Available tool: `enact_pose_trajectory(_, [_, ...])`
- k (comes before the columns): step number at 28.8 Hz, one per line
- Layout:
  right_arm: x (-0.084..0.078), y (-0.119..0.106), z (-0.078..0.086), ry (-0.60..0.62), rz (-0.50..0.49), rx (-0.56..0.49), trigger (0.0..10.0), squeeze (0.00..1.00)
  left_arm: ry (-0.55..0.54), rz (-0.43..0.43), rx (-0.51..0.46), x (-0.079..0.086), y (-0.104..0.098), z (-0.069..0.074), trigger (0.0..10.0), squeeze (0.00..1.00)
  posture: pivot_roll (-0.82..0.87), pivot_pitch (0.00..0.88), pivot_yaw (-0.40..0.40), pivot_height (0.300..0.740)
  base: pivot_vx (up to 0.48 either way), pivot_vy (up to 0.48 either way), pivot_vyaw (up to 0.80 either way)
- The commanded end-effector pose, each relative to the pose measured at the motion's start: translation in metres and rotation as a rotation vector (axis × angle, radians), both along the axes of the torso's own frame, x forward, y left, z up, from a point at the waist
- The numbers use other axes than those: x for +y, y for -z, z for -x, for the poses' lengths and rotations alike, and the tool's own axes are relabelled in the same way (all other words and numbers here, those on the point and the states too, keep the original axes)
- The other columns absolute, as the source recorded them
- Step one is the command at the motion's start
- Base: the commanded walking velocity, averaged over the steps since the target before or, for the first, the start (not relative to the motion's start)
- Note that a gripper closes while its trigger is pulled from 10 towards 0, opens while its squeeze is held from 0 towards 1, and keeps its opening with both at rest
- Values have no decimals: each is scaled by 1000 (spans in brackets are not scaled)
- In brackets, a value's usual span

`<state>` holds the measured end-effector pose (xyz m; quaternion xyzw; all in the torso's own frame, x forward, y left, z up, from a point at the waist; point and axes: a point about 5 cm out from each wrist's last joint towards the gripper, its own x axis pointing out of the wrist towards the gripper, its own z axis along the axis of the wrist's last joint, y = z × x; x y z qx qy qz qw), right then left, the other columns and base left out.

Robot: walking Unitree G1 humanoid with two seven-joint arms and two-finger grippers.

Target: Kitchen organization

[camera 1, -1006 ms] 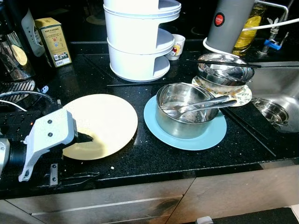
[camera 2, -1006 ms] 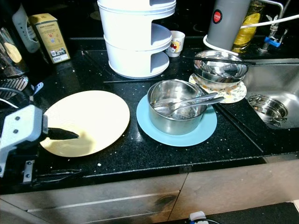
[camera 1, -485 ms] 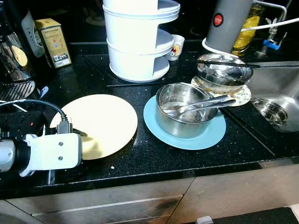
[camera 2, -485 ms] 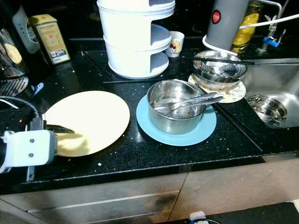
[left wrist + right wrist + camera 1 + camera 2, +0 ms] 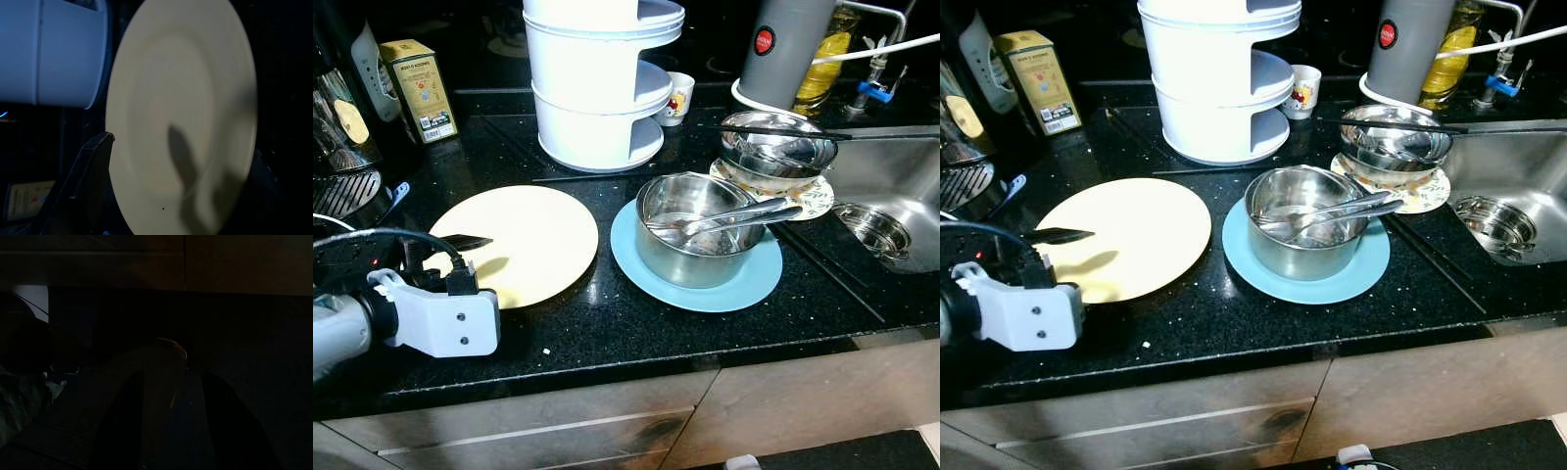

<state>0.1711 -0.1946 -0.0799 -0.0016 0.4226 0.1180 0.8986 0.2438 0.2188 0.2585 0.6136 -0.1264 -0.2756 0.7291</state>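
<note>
White tiered stand (image 5: 602, 88) cut off at the top edge, sink (image 5: 891, 186) cut off at the right edge, tea box (image 5: 419, 88) lettering too small to read, right wrist view too dark to make out.

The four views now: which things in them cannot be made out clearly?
- Right wrist view: nearly black; the right tool's state cannot be told.
- Left tool: the white wrist housing covers its base in the eye views; whether it touches the yellow plate is unclear.
- Yellow tin: print too small to read.
- Sink: cut off by the picture edge.
</note>
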Motion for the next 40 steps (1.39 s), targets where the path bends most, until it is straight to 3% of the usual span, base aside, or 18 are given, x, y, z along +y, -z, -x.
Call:
enact_pose_trajectory(1, [-1, 5, 10, 3, 7, 33, 10000, 0, -11, -17, 53, 1, 18, 0, 235, 0, 6, 176, -22, 740, 0, 0, 0])
enact_pose_trajectory(14, [-2, 5, 9, 4, 10, 34, 10000, 0, -14, 23, -34, 5, 19, 1, 0, 0, 9, 184, -22, 740, 0, 0, 0])
enact_pose_trajectory(28, [-3, 4, 8, 3, 14, 31, 10000, 0, -20, 51, -40, 17, 7, -2, 0, 0, 9, 189, -22, 740, 0, 0, 0])
enact_pose_trajectory(31, [-4, 4, 8, 4, 14, 31, 10000, 0, -33, 108, -22, 20, 1, -4, 0, 0, 9, 189, -25, 740, 0, 0, 0])
enact_pose_trajectory(32, [-4, 4, 8, 1, 15, 31, 10000, 0, -28, 258, -11, 23, -20, -6, 0, 0, 9, 189, -25, 740, 0, 0, 0])
enact_pose_trajectory(35, [-5, 3, 7, 0, 16, 29, 10000, 0, 55, 494, -11, 23, -57, -6, 0, 0, 10, 190, -27, 740, 0, 0, 0])
enact_pose_trajectory(36, [-5, 3, 7, 0, 16, 29, 10000, 0, 55, 494, -11, 23, -57, -6, 0, 0, 10, 190, -27, 740, 0, 0, 0])
enact_pose_trajectory(39, [-5, 3, 7, 1, 16, 28, 10000, 0, 122, 694, -19, 24, -91, -6, 0, 0, 10, 189, -27, 740, 0, 0, 0])
enact_pose_trajectory(40, [-5, 3, 7, 1, 16, 28, 10000, 0, 122, 694, -19, 24, -91, -6, 0, 0, 10, 189, -27, 740, 0, 0, 0])
